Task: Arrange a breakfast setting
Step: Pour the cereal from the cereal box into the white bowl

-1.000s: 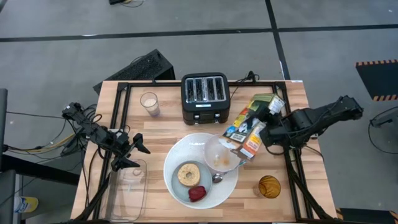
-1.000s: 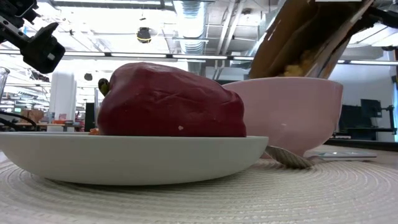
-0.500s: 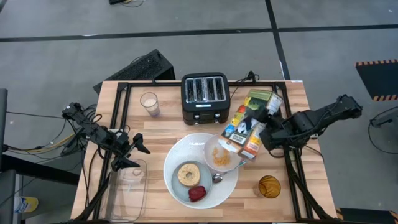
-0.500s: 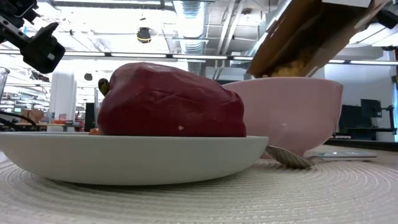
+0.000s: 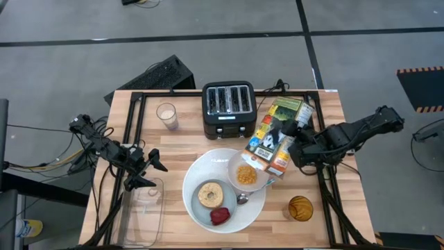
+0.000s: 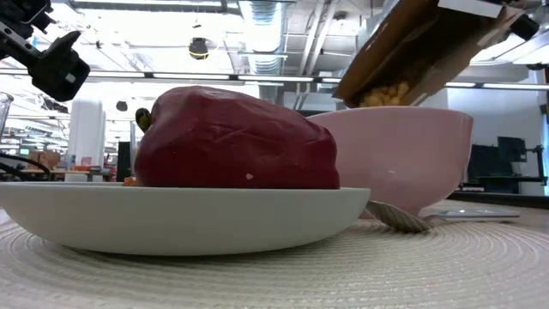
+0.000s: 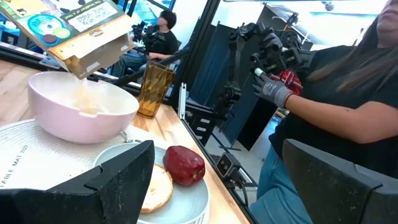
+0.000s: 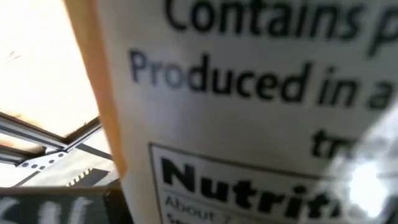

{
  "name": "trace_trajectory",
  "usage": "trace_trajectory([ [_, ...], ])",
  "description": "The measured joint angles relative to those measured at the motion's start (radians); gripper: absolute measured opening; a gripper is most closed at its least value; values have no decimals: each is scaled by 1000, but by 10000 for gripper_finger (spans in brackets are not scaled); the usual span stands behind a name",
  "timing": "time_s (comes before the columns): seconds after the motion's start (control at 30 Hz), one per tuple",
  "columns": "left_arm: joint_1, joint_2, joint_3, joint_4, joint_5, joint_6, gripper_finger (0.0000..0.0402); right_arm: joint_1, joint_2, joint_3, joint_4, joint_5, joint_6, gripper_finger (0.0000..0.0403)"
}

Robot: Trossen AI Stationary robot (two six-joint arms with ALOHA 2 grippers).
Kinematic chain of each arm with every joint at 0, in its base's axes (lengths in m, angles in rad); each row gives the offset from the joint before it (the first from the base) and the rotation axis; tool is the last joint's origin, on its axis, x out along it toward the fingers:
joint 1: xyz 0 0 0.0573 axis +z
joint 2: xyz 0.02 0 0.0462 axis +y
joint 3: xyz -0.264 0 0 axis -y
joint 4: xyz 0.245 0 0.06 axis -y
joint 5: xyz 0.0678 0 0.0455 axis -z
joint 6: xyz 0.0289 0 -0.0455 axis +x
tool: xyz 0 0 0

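Gripping the tilted cereal box (image 5: 277, 136), the right hand (image 5: 297, 147) hides its fingers; left hand (image 5: 147, 171) open, centre-left; bowl (image 5: 248, 171) rim partly covered.

cereal box (image 8: 249, 112) panel reads "Contains", "Produced in a", "Nutrit"

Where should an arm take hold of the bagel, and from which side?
Grip the bagel across its outer edge, coming straight down from above. It lies flat on the small plate, so only its rim gives the fingers opposing faces. Close along the line that avoids the red piece, which sits close beside it, and the bowl on the other side.
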Motion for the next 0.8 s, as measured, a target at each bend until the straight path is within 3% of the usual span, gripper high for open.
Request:
trace_trajectory([
  [0.8, 0, 0, 0, 0, 0, 0, 340, 26, 0, 0, 47, 50, -102, 215],
])
